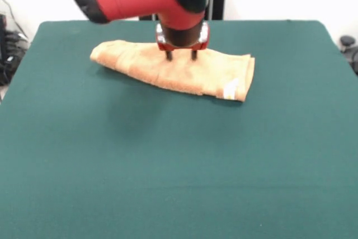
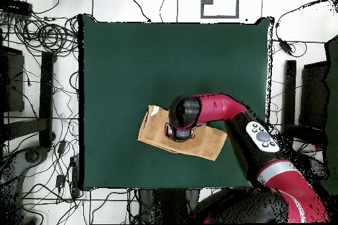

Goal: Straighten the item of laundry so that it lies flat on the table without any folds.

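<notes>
The orange-tan towel (image 1: 145, 66) lies folded into a long bundle on the far part of the green table (image 1: 168, 166). Its white care tag (image 1: 230, 89) shows at its right end. My gripper (image 1: 180, 56) hangs at a tilt over the towel's middle. Its two dark fingers (image 1: 168, 55) are spread apart and their tips touch or nearly touch the towel's top. Nothing is held between them. In the overhead view the arm covers the towel's (image 2: 155, 135) middle, and the gripper (image 2: 179, 132) sits over it, near the robot's side of the table (image 2: 165, 57).
The red arm (image 2: 224, 107) reaches in from the lower right of the overhead view. Cables (image 2: 46, 34) and black equipment (image 2: 13, 70) lie on the floor around the table. A wide stretch of green surface spreads in front of the towel.
</notes>
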Tool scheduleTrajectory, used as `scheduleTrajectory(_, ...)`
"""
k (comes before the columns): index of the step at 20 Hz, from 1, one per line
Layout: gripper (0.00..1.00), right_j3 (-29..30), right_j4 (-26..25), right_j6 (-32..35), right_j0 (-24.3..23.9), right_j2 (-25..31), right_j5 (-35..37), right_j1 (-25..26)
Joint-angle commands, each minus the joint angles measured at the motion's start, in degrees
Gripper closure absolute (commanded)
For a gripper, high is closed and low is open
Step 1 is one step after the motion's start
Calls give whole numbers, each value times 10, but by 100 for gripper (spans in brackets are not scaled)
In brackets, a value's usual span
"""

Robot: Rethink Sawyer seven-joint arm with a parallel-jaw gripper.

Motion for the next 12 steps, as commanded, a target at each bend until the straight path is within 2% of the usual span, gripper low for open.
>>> scheduleTrajectory(1,0,92,-124,-4,76,-27,-127,-87)
scheduleTrajectory(3,0,91,-130,-9,81,-26,-132,-72)
scheduleTrajectory(7,0,36,-222,54,140,-66,-211,-55)
scheduleTrajectory(8,0,15,-295,126,188,-103,-253,-65)
scheduleTrajectory(9,0,4,-333,174,217,-128,-272,-67)
scheduleTrajectory(11,0,-32,-471,338,309,-195,-303,-61)
scheduleTrajectory(12,0,-52,-541,408,350,-213,-293,-50)
